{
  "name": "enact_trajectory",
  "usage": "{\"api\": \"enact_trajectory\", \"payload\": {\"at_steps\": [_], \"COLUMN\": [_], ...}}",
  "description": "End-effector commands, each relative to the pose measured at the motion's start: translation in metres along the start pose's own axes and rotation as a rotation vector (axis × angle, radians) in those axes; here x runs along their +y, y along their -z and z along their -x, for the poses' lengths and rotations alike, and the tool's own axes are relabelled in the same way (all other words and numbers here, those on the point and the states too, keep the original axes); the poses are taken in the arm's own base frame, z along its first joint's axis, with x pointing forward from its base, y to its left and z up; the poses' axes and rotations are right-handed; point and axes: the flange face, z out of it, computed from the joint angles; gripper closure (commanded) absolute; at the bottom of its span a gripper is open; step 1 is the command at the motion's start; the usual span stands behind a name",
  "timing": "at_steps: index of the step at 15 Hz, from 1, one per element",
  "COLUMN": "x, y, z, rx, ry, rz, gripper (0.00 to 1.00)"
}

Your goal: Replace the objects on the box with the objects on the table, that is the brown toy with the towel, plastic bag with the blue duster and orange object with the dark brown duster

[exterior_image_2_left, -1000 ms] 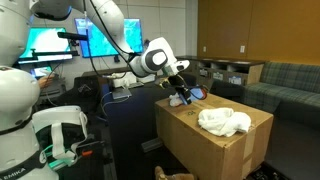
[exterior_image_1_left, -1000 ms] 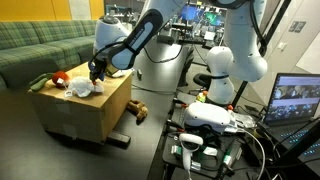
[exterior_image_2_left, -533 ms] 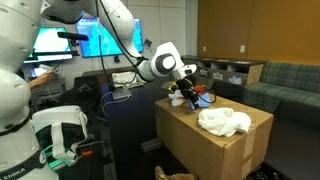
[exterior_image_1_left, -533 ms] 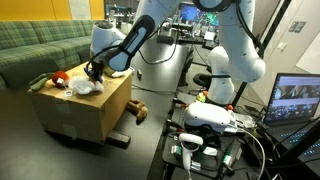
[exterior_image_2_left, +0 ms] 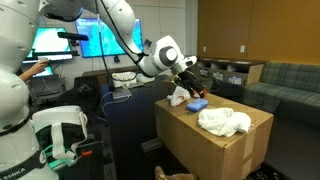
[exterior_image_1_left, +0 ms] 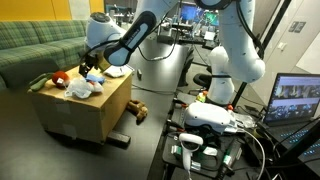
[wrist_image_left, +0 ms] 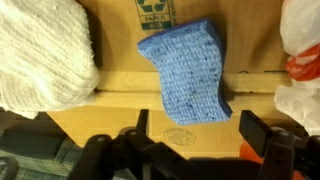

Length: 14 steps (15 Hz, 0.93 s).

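Above the blue duster on the box, the end effector gapes wide.

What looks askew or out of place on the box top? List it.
The blue duster lies crooked across the box's flap seam. The plastic bag sits beside it on the box, though the duster should replace it.

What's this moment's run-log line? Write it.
gripper: jaws open above box | blue duster: lying free on box | towel, plastic bag: beside it
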Motion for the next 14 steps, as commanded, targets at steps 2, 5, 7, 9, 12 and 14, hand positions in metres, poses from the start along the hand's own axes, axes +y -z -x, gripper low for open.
{"api": "enact_trajectory", "payload": {"at_steps": [2,5,7,9,12,14], "x": [-0.004,-0.020,-0.034,-0.050,-0.066,-0.070], "y": [0.039,0.055,0.065,0.072,0.072,0.067], "z": [-0.007,0.003,0.013,0.026,0.040,0.044], "rx": [0.058,0.059,0.047,0.032,0.019,0.012], "ry": [0.022,0.077,0.121,0.196,0.299,0.356], "rz": [-0.032,-0.079,-0.130,-0.184,-0.231,-0.250], "gripper": [0.00,0.00,0.00,0.00,0.00,0.00]}}
